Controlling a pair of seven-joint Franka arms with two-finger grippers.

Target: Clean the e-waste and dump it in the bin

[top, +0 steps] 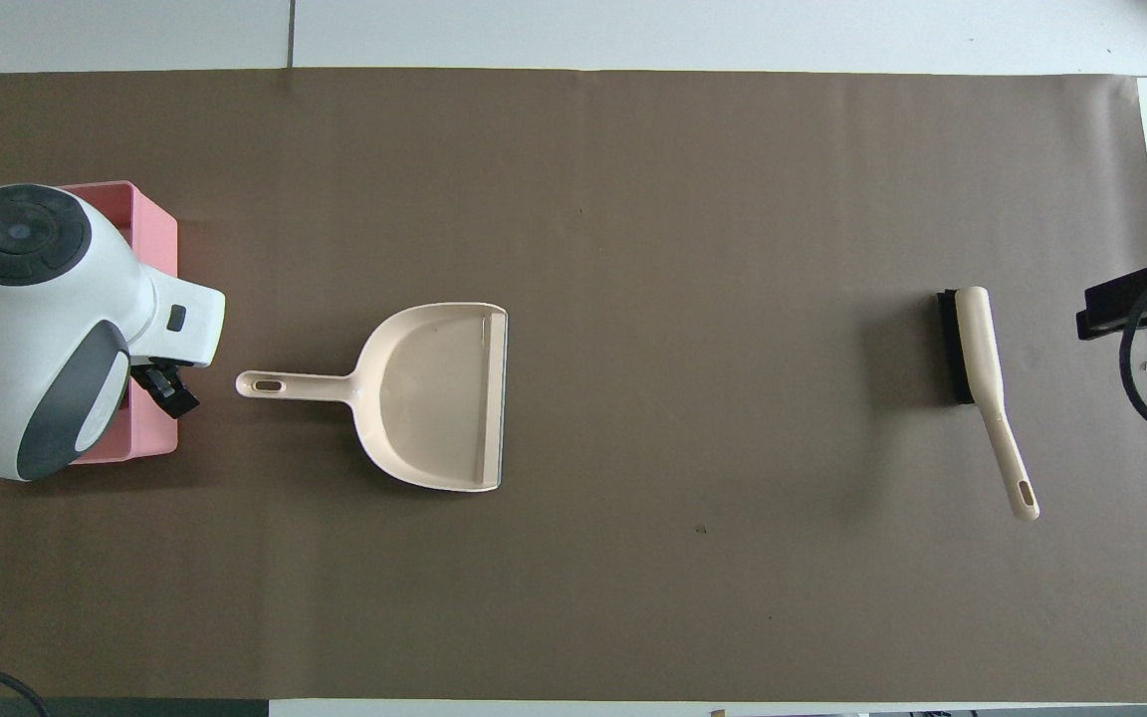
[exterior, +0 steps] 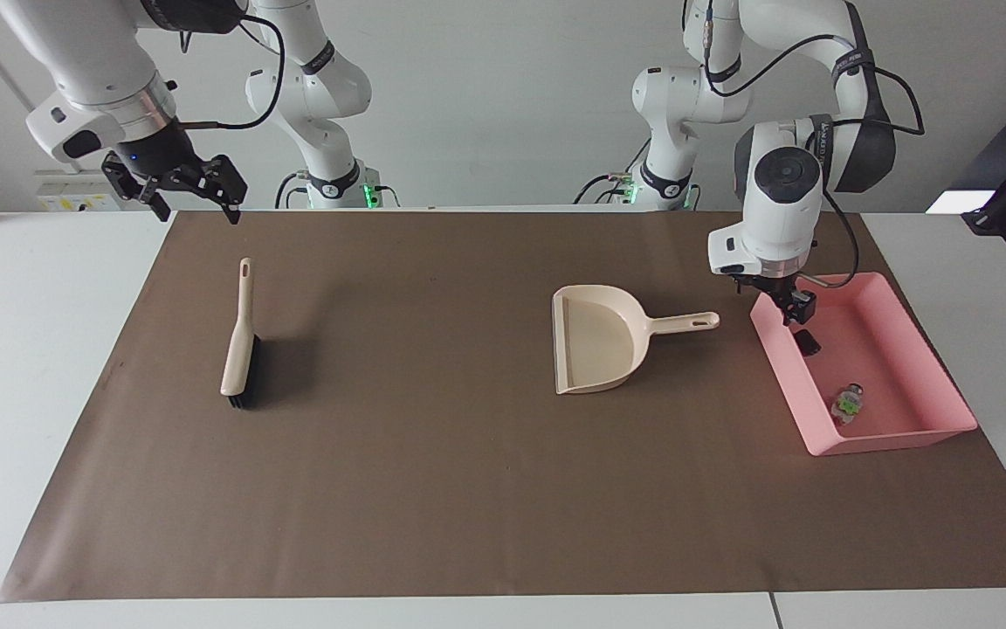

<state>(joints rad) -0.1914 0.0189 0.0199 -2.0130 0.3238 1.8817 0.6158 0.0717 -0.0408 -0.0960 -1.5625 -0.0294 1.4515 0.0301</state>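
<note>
Left tool (exterior: 795, 307), state indeterminate, hangs over bin (exterior: 905, 301) edge; e-waste (exterior: 847, 404) lies inside. Right tool (exterior: 180, 188), spread wide, waits. Next: retract.

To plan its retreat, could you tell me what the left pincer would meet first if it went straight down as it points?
Probably the pink bin: the left pincer hangs over its wall nearest the dustpan, though depth is unclear.

Bright, even light; seemingly soft shadows.
</note>
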